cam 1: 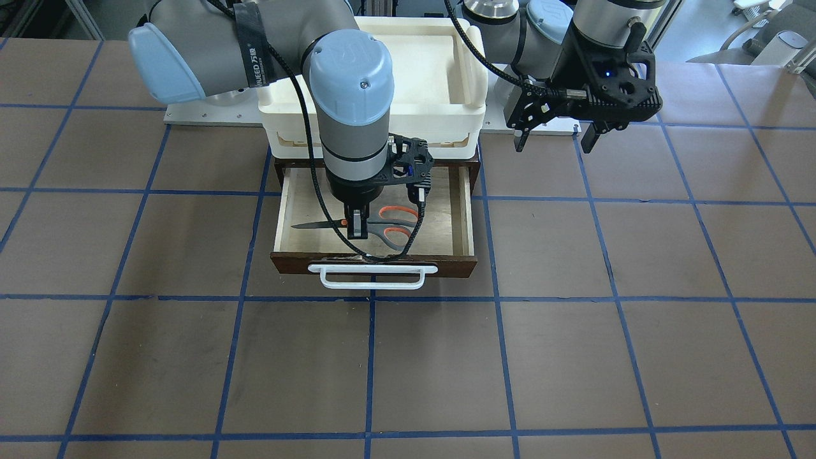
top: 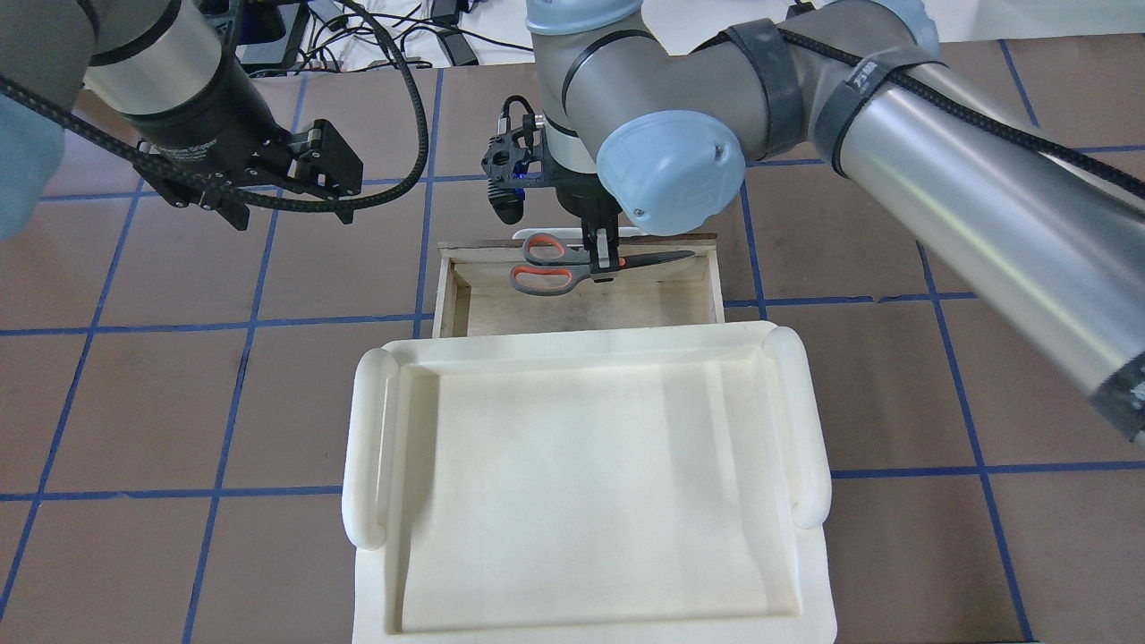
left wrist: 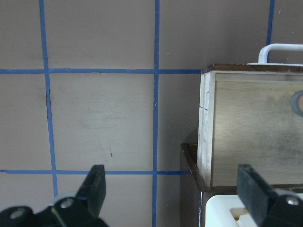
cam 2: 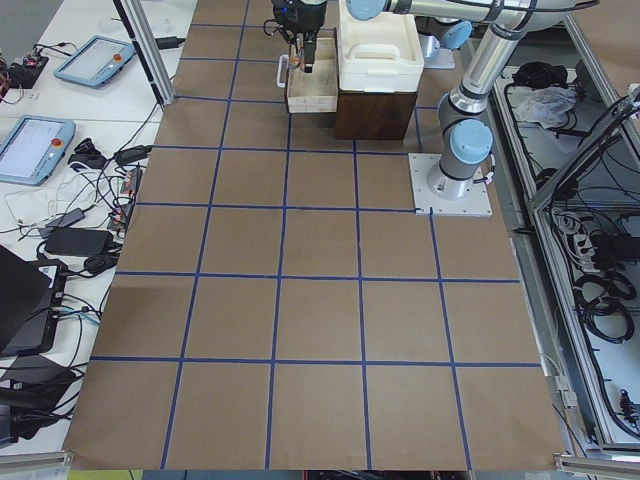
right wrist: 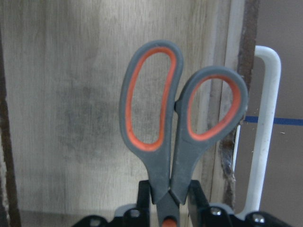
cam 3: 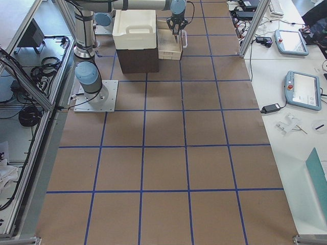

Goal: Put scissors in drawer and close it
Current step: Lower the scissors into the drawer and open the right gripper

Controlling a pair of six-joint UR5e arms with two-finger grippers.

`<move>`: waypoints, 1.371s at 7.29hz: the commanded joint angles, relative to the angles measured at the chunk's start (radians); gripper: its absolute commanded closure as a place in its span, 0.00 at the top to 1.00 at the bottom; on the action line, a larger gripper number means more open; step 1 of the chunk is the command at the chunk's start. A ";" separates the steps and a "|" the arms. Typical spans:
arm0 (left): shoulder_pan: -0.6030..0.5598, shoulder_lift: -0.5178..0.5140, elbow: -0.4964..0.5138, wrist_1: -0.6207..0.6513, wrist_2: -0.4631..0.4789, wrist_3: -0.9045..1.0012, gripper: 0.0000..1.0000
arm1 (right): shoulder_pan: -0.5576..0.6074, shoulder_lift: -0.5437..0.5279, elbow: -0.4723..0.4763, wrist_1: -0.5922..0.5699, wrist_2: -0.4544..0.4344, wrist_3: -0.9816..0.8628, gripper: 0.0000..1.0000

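Two end effectors are over the bench (cam 1: 191, 350); near the middle of the robot's edge sits a white tray (top: 572, 344), and the drawer (top: 572, 309) sticks out from under it, pulled open toward the far edge. Just above the drawer, by its front wall, the right end effector (top: 601, 268) squeezes the scissors (right wrist: 163, 165) just below their handles, blades pointing to the bench's right end. Off to the drawer's left, the left end effector (cam 1: 554, 141) hangs above the bench, fingers spread wide, holding nothing.
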 commanded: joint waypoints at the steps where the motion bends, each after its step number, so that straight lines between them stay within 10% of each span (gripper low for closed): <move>1: 0.000 0.000 0.000 0.000 0.000 0.000 1.00 | 0.012 -0.003 0.025 -0.003 -0.002 -0.009 0.00; 10: 0.000 0.008 -0.018 0.000 0.000 -0.003 1.00 | 0.030 0.005 0.082 -0.003 0.012 0.006 0.09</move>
